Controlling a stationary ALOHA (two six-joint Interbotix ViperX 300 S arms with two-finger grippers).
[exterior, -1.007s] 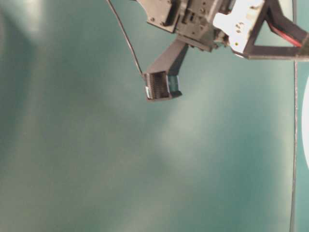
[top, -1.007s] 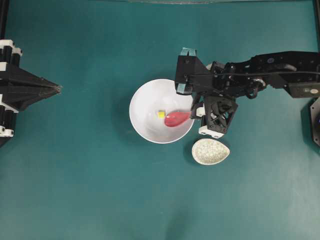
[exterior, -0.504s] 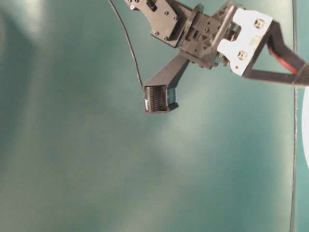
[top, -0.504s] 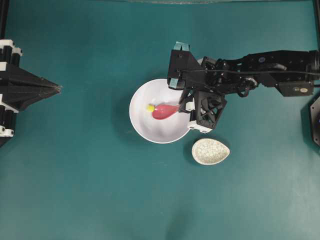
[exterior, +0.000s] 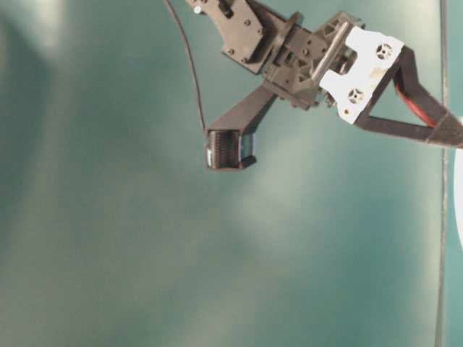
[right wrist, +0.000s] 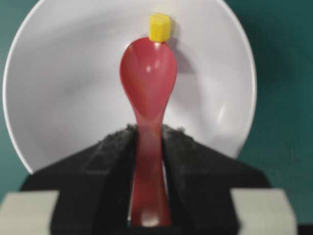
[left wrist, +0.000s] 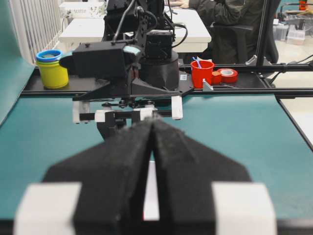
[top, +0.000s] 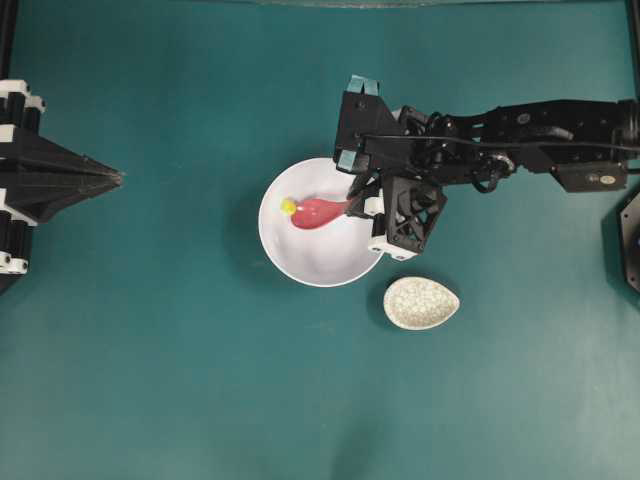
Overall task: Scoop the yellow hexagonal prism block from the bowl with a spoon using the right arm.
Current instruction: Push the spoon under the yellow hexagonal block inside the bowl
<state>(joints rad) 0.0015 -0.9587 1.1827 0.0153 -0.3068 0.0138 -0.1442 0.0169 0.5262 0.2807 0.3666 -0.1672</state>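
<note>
The white bowl [top: 330, 262] stands mid-table. My right gripper [top: 356, 204] is shut on the handle of the pink-red spoon [top: 314, 211] and reaches in over the bowl's right rim. The scoop lies inside the bowl, pointing left. The yellow hexagonal block [top: 288, 206] sits just off the scoop's tip, against the bowl's left wall, not in the scoop. In the right wrist view the block [right wrist: 159, 26] touches the tip of the spoon [right wrist: 148, 73], inside the bowl [right wrist: 68, 83], with the gripper [right wrist: 148, 133] clamped on the handle. My left gripper [top: 117, 177] is shut and empty, far left.
A small speckled egg-shaped dish [top: 421, 303] lies just below and right of the bowl, under my right arm. In the left wrist view a yellow cup stack [left wrist: 52, 68] and a red cup [left wrist: 202, 73] stand on a shelf beyond the table's far edge.
My right gripper has pushed the spoon leftward across the bowl. The yellow block has slid ahead of the scoop's tip from the bowl's middle to its left wall. The left arm has not moved.
</note>
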